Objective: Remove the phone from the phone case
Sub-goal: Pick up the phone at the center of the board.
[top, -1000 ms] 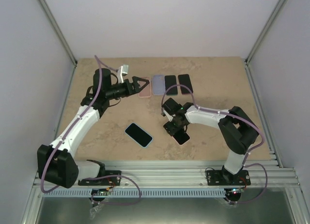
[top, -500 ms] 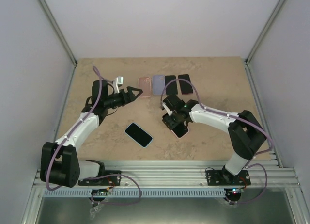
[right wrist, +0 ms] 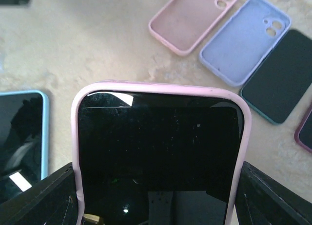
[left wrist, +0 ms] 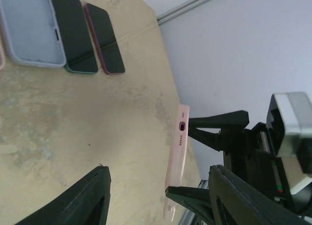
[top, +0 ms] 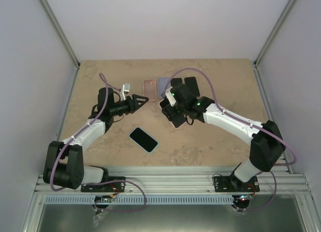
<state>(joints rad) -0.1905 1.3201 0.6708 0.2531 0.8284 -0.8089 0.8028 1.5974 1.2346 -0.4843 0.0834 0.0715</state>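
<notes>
Lift, seen from above: the right gripper (top: 174, 111) has carried the phone (top: 177, 122) off the table (top: 225, 76) and up toward the far middle; a second ago it was low, near the front. The left gripper (top: 142, 101) has drawn back from the empty pink case (top: 149, 89), and its jaws, wide then, have narrowed but stand apart on nothing. The two grippers face each other, near but not touching, so I judge a two-handed peel is being set up. The blue phone (top: 144, 139) lies well clear, nearer the bases

From the left wrist the case (left wrist: 176, 157) shows edge-on, port end toward the camera, pinched across its long edges by the right fingers (left wrist: 217, 130). The left fingers (left wrist: 92, 196) frame an empty gap. Nothing lies between them and the case, but those right fingers cover both long edges, leaving mostly the ends to take. Beyond lie the lilac case (left wrist: 29, 30), teal phone (left wrist: 73, 35) and maroon phone (left wrist: 105, 40), side by side

From the right wrist the phone's dark screen fills the frame, pink rim unbroken round the top, so it is not yet out; the black fingers clamp both sides
</notes>
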